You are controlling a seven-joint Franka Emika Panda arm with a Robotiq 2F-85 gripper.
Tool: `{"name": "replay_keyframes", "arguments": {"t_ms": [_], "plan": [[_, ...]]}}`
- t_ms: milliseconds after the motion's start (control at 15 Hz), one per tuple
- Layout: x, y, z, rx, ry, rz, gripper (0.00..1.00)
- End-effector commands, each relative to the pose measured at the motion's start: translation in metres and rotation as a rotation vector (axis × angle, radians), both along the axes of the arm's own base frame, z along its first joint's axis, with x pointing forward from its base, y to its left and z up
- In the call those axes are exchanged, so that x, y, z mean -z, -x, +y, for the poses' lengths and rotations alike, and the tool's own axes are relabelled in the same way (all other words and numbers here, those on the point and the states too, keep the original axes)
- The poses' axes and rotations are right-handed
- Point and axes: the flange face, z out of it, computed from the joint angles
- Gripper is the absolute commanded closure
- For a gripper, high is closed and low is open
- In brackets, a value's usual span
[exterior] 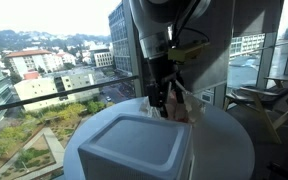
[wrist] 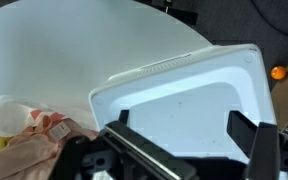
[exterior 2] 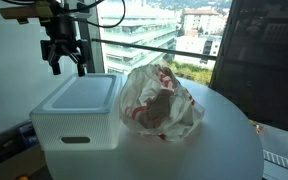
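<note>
Gripper [exterior 2: 67, 66], fingers spread wide and empty, hovers with the white box [exterior 2: 76, 108] just below and a plastic bag [exterior 2: 162, 100] beside, apparently mid-approach; next likely calls for lowering squarely.

The arm [exterior: 152, 25] is reaching down from above, and its wrist is pointing straight down. The gripper [exterior 2: 68, 66] is hanging in the air with its two black fingers [exterior 2: 55, 66] spread wide apart. It is holding nothing. In the wrist view, both fingers [wrist: 246, 135] are showing far apart along the bottom edge.
</note>
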Motion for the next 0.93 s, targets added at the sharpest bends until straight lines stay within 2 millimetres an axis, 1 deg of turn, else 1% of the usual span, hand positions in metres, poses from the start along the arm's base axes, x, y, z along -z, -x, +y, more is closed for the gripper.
{"name": "replay_keyframes", "arguments": {"t_ms": [0,133,400,667,867], "plan": [[0.011,-0.005,-0.002,0.036,0.033,-0.016,0.00],[0.026,-0.014,-0.015,0.103,0.064,-0.014,0.00],[0.062,-0.041,-0.054,0.298,0.114,-0.086,0.00],[0.097,-0.081,-0.106,0.518,0.099,-0.151,0.00],[0.112,-0.108,-0.137,0.671,0.077,-0.217,0.00]]}}
